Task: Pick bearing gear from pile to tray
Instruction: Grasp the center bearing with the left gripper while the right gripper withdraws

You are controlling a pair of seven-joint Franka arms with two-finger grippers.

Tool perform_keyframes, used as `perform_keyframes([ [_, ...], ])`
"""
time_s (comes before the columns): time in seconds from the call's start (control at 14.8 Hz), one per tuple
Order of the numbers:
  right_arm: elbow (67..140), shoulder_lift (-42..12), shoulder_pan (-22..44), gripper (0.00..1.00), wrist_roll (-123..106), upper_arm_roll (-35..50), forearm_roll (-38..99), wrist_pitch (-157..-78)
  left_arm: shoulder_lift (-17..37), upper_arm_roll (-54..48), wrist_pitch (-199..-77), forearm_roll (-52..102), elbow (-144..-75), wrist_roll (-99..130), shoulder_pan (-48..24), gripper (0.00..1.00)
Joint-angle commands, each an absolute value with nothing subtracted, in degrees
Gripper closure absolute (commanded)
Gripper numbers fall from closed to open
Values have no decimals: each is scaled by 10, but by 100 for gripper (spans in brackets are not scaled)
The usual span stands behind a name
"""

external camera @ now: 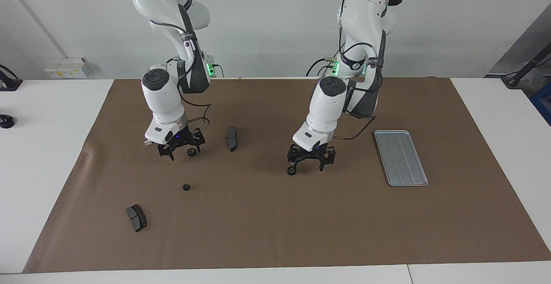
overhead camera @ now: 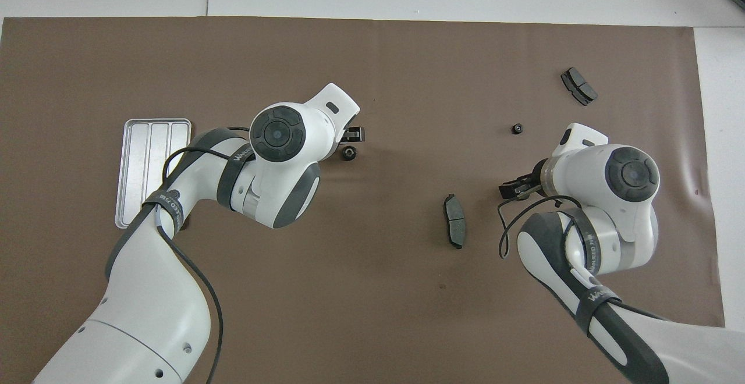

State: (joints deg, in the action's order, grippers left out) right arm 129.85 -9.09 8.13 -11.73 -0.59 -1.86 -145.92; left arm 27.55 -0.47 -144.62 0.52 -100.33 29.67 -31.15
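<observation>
Three small black round gears show. One gear (external camera: 291, 171) lies on the brown mat at one fingertip of my left gripper (external camera: 306, 168), which is open and low over the mat; this gear also shows in the overhead view (overhead camera: 348, 153). A second gear (external camera: 190, 152) sits at the fingertips of my right gripper (external camera: 184, 151), which is open and low. A third gear (external camera: 186, 187) (overhead camera: 516, 129) lies loose, farther from the robots. The silver ridged tray (external camera: 400, 158) (overhead camera: 150, 169) lies at the left arm's end with nothing in it. No white bracket is in view.
One dark brake pad (external camera: 231, 138) (overhead camera: 454, 220) lies between the two grippers. Another brake pad (external camera: 136, 217) (overhead camera: 578, 86) lies farther from the robots at the right arm's end. The brown mat (external camera: 275, 232) covers most of the white table.
</observation>
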Motion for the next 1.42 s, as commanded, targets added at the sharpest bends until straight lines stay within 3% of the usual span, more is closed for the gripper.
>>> perform_keyframes([
  [0.0, 1345, -63, 76, 0, -135, -1, -4, -1476, 279, 4, -1474, -3, -1018, 330, -337, 25],
  [0.07, 1352, -60, 76, 0, -135, -1, -4, -1475, 279, 4, -1478, -3, -1025, 330, -339, 25],
  [0.34, 1364, -60, 76, 31, -148, -1, -4, -1472, 279, 4, -1503, -4, -1047, 329, -341, 25],
  [0.68, 1364, -55, 76, 35, -149, -2, -4, -1446, 275, 4, -1515, -4, -1065, 328, -344, 29],
  [0.74, 1364, -55, 76, 36, -150, -2, -4, -1446, 274, 4, -1515, -5, -1066, 328, -345, 35],
  [0.88, 1364, -55, 61, 41, -177, -2, -4, -1446, 273, 5, -1510, -5, -1064, 329, -345, 76],
  [1.01, 1364, -55, 55, 54, -188, -2, -4, -1446, 271, 5, -1495, -5, -1062, 330, -345, 100],
  [1.22, 1364, -55, 61, 57, -168, -1, -4, -1448, 264, 10, -1447, -4, -1049, 333, -340, 100],
  [1.35, 1364, -55, 66, 57, -158, -1, -4, -1450, 228, 11, -1406, -5, -1056, 330, -325, 100],
])
